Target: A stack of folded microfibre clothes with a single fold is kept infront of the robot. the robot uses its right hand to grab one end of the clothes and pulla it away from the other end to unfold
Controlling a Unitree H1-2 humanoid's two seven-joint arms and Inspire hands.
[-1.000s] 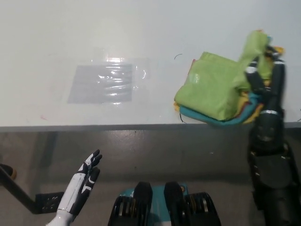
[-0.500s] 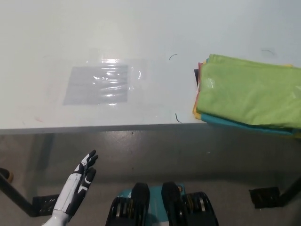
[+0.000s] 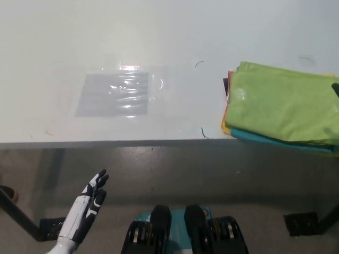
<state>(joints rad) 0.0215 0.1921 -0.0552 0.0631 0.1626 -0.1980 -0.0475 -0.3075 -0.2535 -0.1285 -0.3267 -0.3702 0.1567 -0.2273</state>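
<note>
A stack of microfibre cloths (image 3: 280, 108) lies at the table's right, near the front edge. Its top green cloth (image 3: 283, 103) is spread flat, and teal, yellow and red edges show beneath it. The stack runs past the picture's right edge. A small black sliver (image 3: 336, 89) at that edge, over the green cloth, is all that shows of my right hand. My white left hand (image 3: 87, 207) rests at the lower left, below the table's edge, open with fingers apart and holding nothing.
A clear plastic sheet (image 3: 114, 94) lies flat on the white table (image 3: 106, 42) left of centre. The table's front edge (image 3: 106, 142) crosses the picture. Black table feet (image 3: 304, 222) stand on the floor at the lower right and lower left.
A second ago my right hand held the green cloth's end raised over the bunched stack. Now the cloth lies flat and spread to the right, and the black arm has left the picture.
</note>
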